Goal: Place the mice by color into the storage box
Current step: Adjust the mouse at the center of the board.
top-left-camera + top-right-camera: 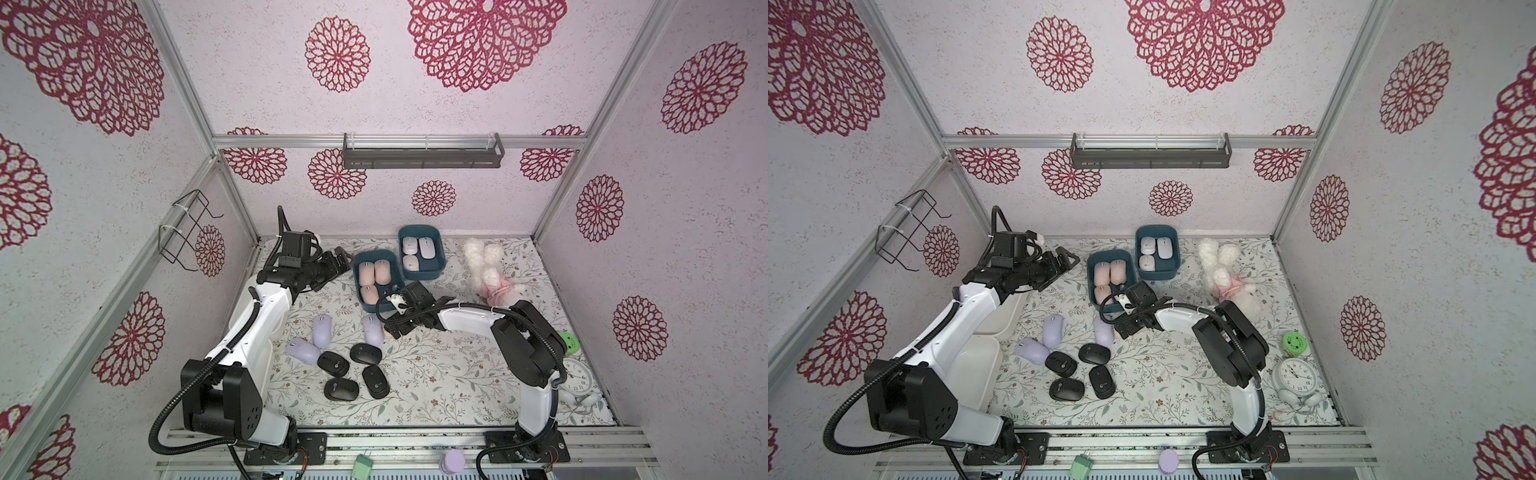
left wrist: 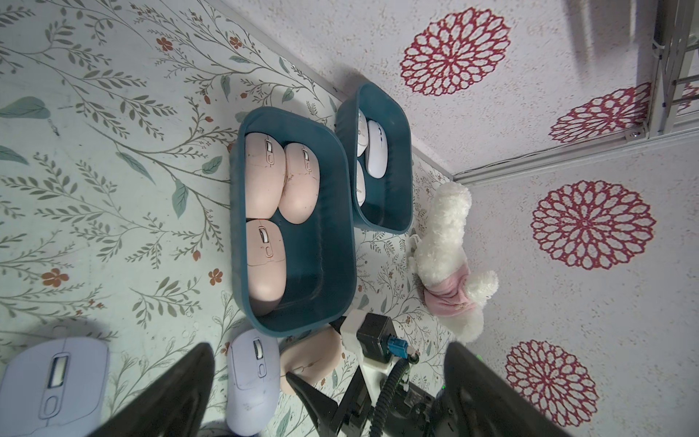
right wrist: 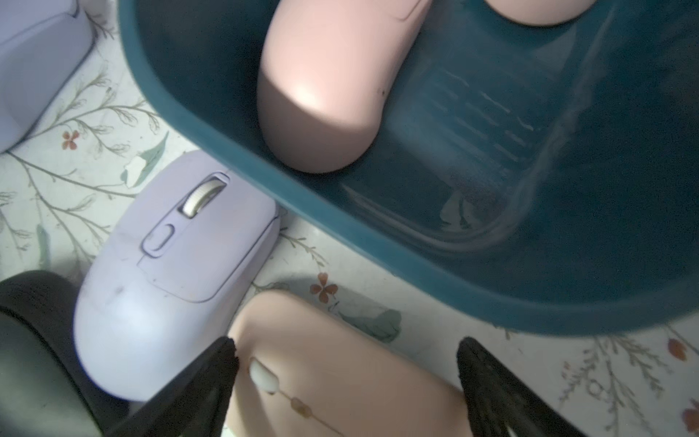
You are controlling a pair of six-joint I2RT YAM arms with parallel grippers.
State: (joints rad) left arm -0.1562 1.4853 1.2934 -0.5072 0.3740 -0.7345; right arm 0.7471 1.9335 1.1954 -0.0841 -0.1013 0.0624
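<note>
Floral surface (image 1: 436,386) holds lilac mice (image 1: 322,330) and black mice (image 1: 376,381) unsorted, six boxed; left gripper (image 1: 1065,259) gapes, right gripper (image 3: 347,346) gapes astride the last pink mouse (image 3: 359,397).

Top views high overhead facing table (image 1: 457,374), wrist views close, apparently sharing teal box (image 2: 329,246)

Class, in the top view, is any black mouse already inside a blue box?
No, the four black mice all lie on the table, outside both boxes.
</note>
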